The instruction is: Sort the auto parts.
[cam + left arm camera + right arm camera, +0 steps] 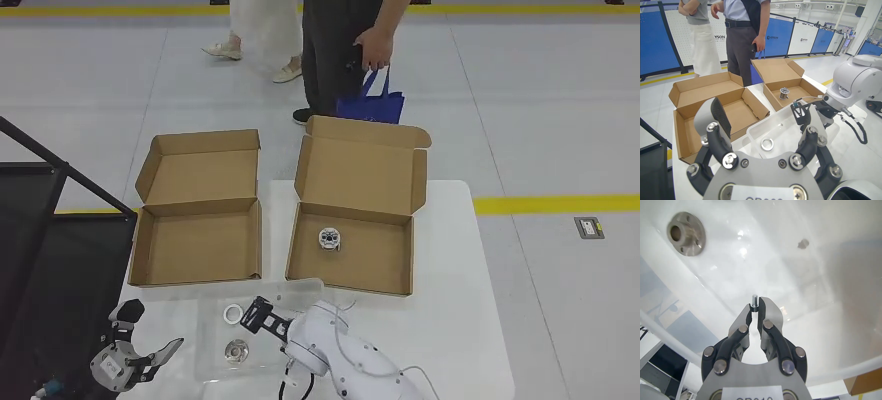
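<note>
**Tip pinch on the bolt (754, 303): slip risk**

Top: right gripper (262, 315) over the clear tray (290, 292) by the table's (460, 320) near edge. A ring (232, 314) and a flange (237, 351) lie in it. Left box (195, 250) and right box (375, 255) stand open behind; the right one holds a spool-like part (331, 238).

Left wrist: left gripper (764, 117) spread, nothing in it, near the tray's left side.

Right wrist: jaws pressed on the bolt's head end, thread poking out. Small, light, stiff, slick steel; likely to pivot or drop from so shallow a hold. Tray floor looks hard and glossy.
</note>
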Available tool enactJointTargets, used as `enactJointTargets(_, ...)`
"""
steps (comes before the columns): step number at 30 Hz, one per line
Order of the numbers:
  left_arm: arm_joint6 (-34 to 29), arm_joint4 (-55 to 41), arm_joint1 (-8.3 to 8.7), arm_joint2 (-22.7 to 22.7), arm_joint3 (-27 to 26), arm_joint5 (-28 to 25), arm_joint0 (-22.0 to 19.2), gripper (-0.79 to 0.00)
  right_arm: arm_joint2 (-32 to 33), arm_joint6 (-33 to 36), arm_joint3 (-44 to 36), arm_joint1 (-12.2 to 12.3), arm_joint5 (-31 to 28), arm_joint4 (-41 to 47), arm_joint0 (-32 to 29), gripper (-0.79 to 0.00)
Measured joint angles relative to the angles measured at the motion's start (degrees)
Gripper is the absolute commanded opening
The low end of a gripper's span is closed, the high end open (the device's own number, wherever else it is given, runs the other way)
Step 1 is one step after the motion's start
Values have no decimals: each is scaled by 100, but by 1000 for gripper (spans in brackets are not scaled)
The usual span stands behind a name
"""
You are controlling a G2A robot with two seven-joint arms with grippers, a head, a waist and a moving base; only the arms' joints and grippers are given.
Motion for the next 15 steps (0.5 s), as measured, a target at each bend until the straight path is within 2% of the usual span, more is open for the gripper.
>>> enactJointTargets(6,0,0,0,0,0,0,0,0,674,-1113,-1631,416,-955,-661,-1044,-785)
enactJointTargets(10,0,0,0,0,0,0,0,0,1230,-2443,-2498,687,-1802,-1056,-1772,-785)
enactJointTargets(13,0,0,0,0,0,0,0,0,1589,-3490,-2846,836,-2230,-1424,-2190,-785)
enactJointTargets(15,0,0,0,0,0,0,0,0,1609,-3780,-2862,845,-2254,-1447,-2208,-785)
